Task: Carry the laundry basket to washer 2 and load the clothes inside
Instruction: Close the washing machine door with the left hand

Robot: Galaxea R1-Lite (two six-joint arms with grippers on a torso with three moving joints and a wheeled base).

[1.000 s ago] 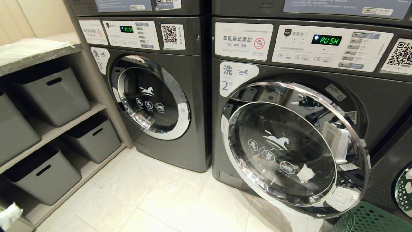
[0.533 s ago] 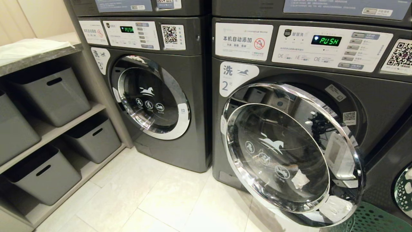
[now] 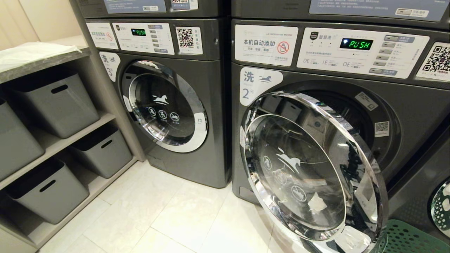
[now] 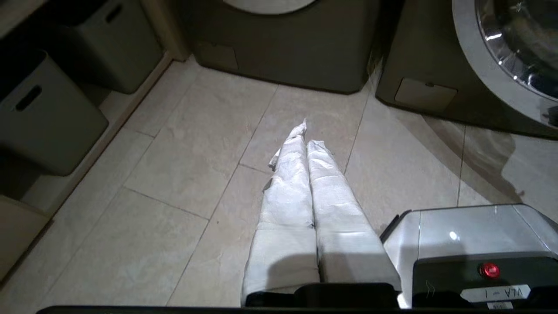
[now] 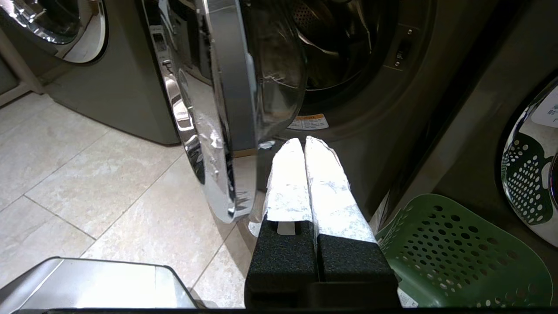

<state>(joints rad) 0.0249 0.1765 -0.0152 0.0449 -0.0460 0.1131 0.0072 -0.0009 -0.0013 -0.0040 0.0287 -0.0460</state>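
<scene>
Washer 2 stands at the right of the head view, marked with a "2" label on its front panel, and its display reads PUSH. Its round chrome-rimmed door is swung partly open, hinged on the left side, exposing the dark drum opening behind it. The green perforated laundry basket sits on the floor at the lower right, just beside the foot of washer 2 and below the edge of the open door; its contents are not visible. In the right wrist view the right gripper is clenched, its two white-wrapped fingers pressed together and holding nothing, pointing toward the base of washer 2 between the door edge and the basket. In the left wrist view the left gripper is likewise clenched and empty, its wrapped fingers together above the pale tiled floor, apart from both machines. Washer 3 stands to the left with its door closed. Further left, a shelf unit holds grey storage bins.
</scene>
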